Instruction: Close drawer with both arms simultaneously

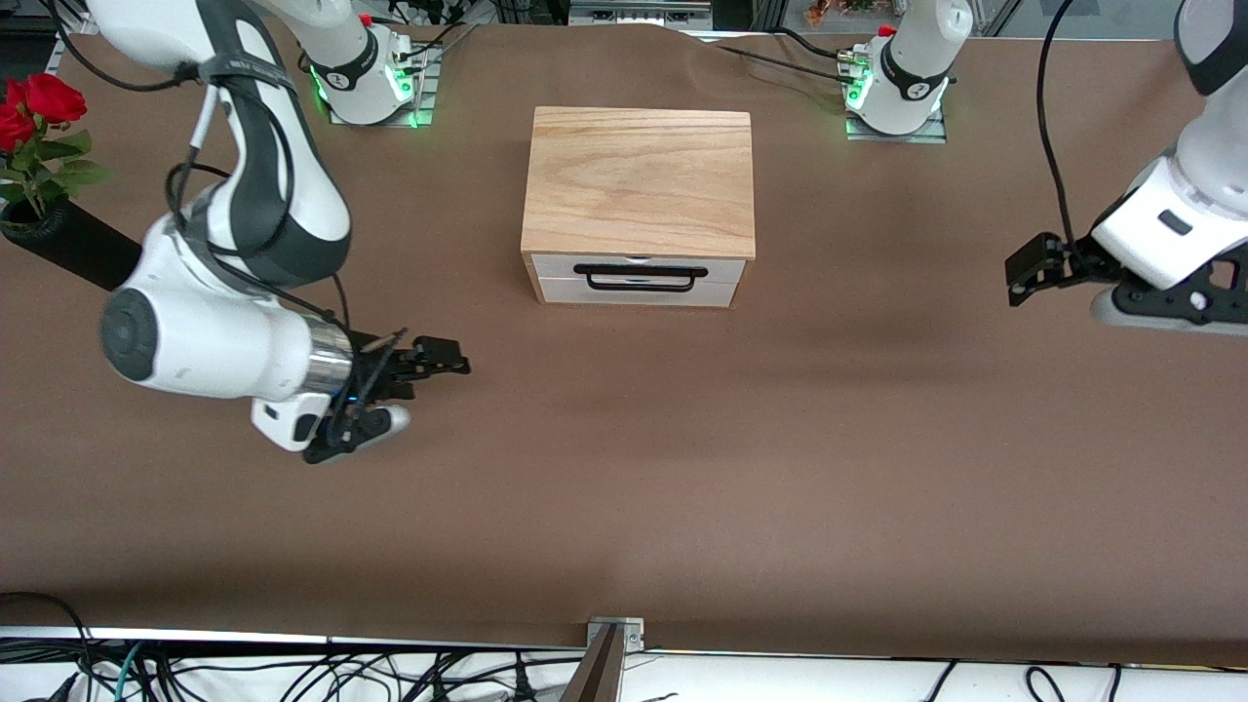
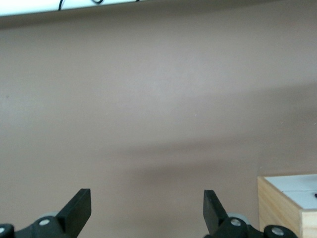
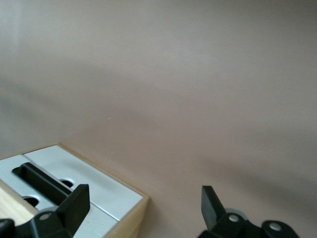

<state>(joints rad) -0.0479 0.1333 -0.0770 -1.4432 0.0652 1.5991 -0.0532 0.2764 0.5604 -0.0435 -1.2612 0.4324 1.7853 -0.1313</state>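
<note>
The wooden box [image 1: 639, 175] stands mid-table. The drawer's white front [image 1: 639, 283] with its black wire handle [image 1: 639, 278] faces the front camera and sits about flush with the box front. My right gripper [image 1: 439, 356] is open and empty, well above the bare table toward the right arm's end of the box. Its wrist view shows the open fingers [image 3: 79, 198] beside the white front [image 3: 94, 183] and the handle [image 3: 42, 179]. My left gripper [image 1: 1029, 268] is open and empty over the table toward the left arm's end. Its wrist view [image 2: 146, 206] shows a box corner [image 2: 287, 203].
A black vase [image 1: 68, 244] with red roses [image 1: 39, 107] lies at the right arm's end of the table. Both arm bases [image 1: 366, 73] [image 1: 902, 83] stand along the table's back edge. Cables hang below the table's front edge [image 1: 614, 639].
</note>
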